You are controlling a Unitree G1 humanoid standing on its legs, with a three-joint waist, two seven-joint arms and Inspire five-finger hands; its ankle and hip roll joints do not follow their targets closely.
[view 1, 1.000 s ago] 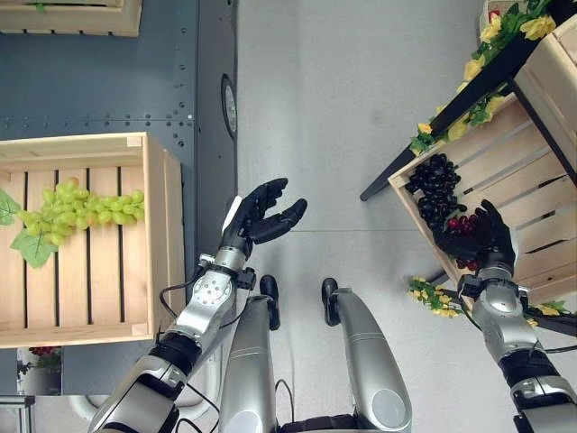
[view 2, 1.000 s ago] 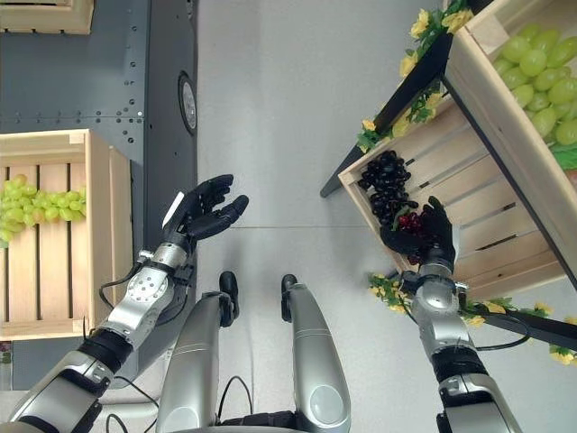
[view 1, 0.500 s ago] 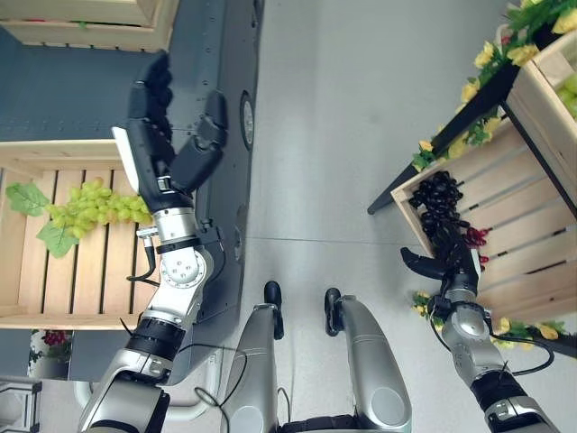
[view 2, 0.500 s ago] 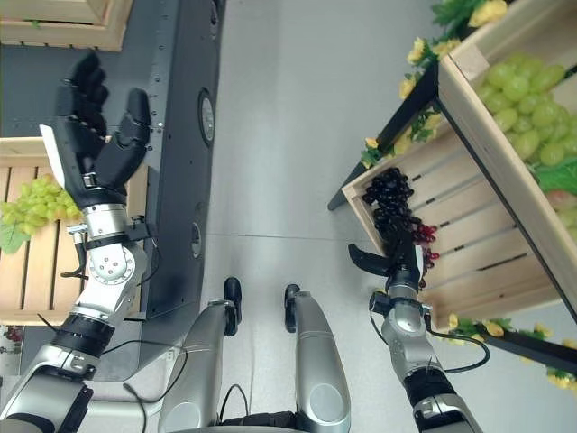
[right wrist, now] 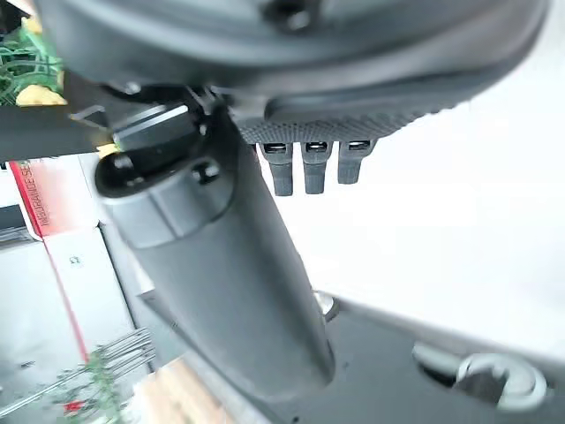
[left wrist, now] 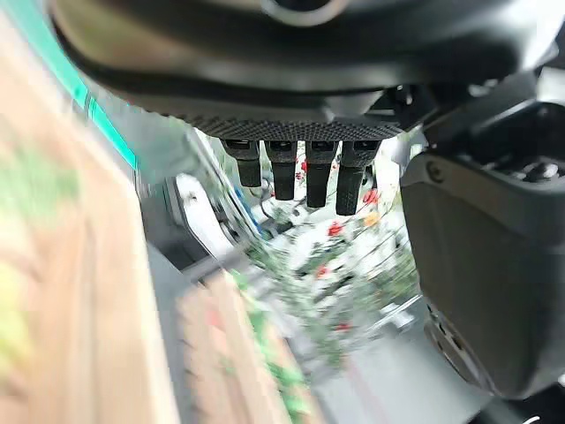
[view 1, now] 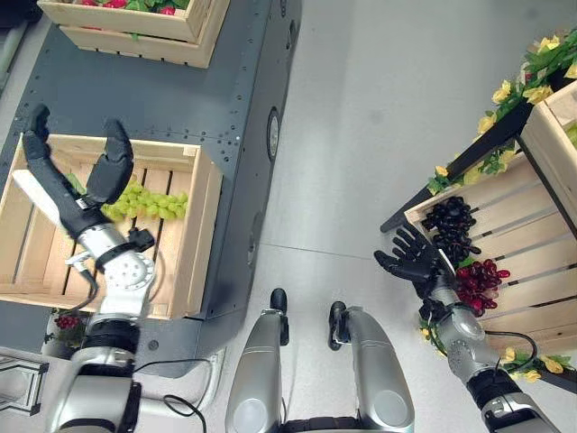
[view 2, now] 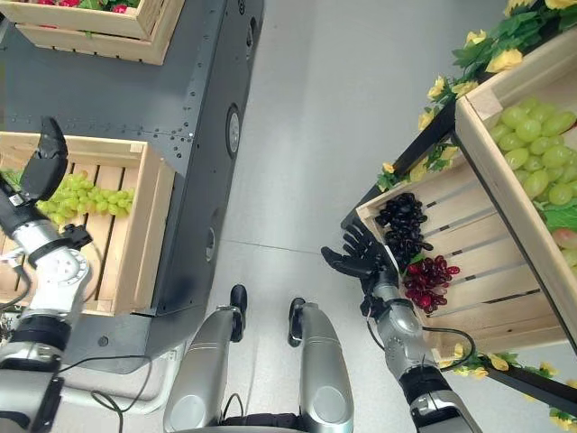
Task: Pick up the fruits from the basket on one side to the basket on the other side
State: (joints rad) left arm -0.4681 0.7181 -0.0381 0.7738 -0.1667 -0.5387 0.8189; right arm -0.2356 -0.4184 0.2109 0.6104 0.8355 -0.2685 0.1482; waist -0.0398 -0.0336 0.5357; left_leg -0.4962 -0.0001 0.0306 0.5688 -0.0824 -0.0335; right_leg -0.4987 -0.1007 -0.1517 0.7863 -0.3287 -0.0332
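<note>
Red grapes (view 1: 476, 281) are in the right crate (view 1: 532, 236) beside the black grapes (view 1: 448, 225). Right hand (view 1: 413, 263) is spread open, empty, just outside the crate. Left hand (view 1: 77, 185) is raised open over the left crate (view 1: 194, 234) holding green grapes (view 1: 149, 203).

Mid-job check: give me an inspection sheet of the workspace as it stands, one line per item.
Surface: pale grey floor, dark riveted platform on the robot's left.
Job's things: green grapes in the left wooden crate; black grapes and red grapes in the right slanted crate.
Clutter: another crate with red fruit at the far left; green grapes in an upper right crate.
Hands: left hand open above the left crate, holding nothing; right hand open beside the black grapes, holding nothing.
Cables: black cables looping along both arms.
Surroundings: yellow flowers with leaves along the right stand.
</note>
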